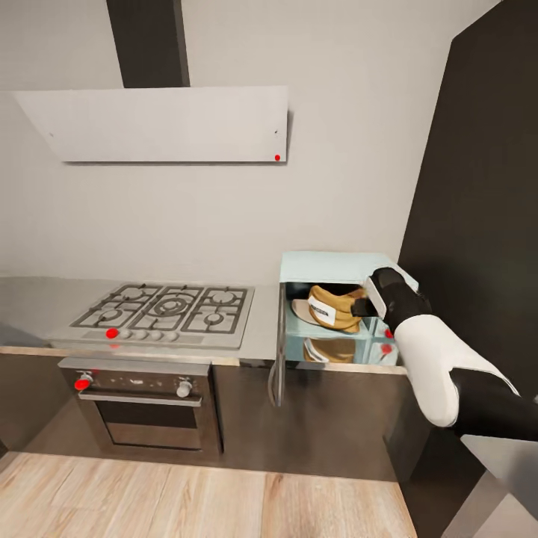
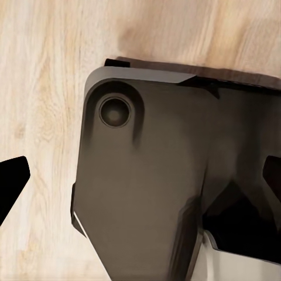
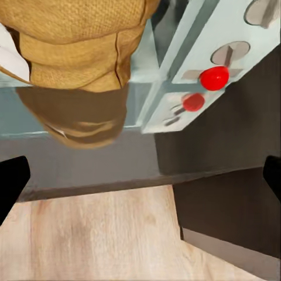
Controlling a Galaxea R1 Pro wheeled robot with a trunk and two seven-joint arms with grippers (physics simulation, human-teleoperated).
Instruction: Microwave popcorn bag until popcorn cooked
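Half done, roughly: bag (image 1: pixel 336 308) lies inside microwave (image 1: pixel 332 267), door (image 1: pixel 279 351) swung open. Right gripper (image 1: pixel 366 305) at bag's edge; grip state unclear. Left gripper spread, empty, above floor (image 2: pixel 41 88). Remaining: shut door, heat.

My right arm (image 1: pixel 426 351) hides the microwave's (image 1: pixel 329 265) knob panel. The popcorn bag (image 3: pixel 82 52) is cut off at the wrist view's edge; I can't judge the jaws.

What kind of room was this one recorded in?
A home kitchen, rendered in simulation: a gas hob above a steel oven, an extractor hood on the wall, and a pale blue microwave on the countertop.
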